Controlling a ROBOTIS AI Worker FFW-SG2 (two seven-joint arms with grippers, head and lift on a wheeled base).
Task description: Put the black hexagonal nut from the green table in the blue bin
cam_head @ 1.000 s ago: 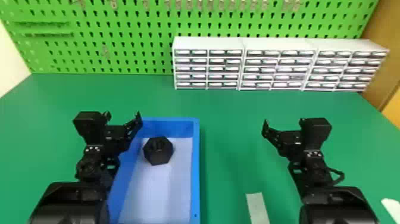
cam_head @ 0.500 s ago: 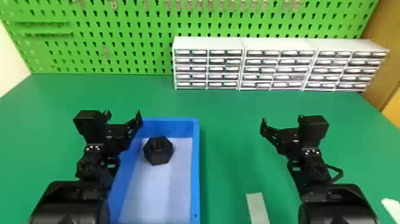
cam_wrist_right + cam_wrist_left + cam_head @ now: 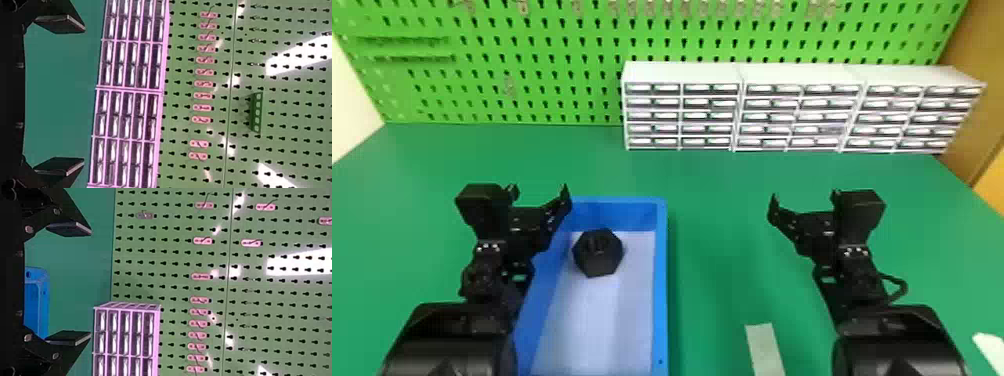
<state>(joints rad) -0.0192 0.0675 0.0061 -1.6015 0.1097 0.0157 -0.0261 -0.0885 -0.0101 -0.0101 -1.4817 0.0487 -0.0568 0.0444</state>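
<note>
Two pairs of jaws stand apart and empty; the black hexagonal nut (image 3: 601, 266) lies in the blue bin (image 3: 660, 300), probably rigid, moderately heavy, best gripped across opposite sides

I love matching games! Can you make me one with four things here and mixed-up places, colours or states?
1. black nut
2. drawer cabinets
3. right gripper
4. pegboard

A. green, full of holes
B. open and empty
C. inside the blue bin
D. at the back of the table

Right pairs: 1-C, 2-D, 3-B, 4-A
</note>
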